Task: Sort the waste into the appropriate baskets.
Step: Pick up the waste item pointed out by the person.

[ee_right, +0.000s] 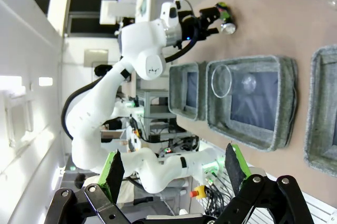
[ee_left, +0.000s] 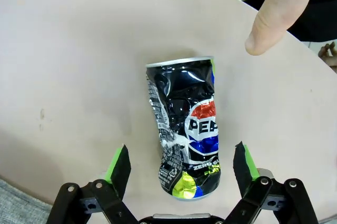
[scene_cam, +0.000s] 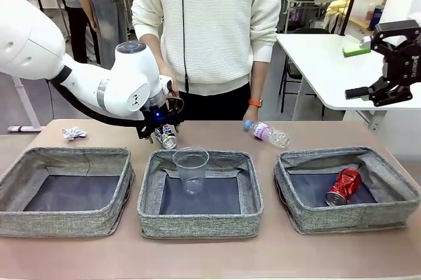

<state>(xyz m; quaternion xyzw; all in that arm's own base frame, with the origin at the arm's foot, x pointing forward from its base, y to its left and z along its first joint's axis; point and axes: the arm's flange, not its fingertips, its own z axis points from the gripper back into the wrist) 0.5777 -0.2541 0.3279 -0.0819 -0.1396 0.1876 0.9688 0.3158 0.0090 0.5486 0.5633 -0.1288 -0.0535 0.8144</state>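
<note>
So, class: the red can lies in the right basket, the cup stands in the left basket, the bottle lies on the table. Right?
One slip: the front view shows the cup standing in the middle basket, not the left. The red can does lie in the right basket, the bottle on the table.

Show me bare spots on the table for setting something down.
Free: the near strip of table before the baskets, and the left basket's bottom. Crowded: the far edge, around the dark can, left fingers, hand and bottle.
</note>
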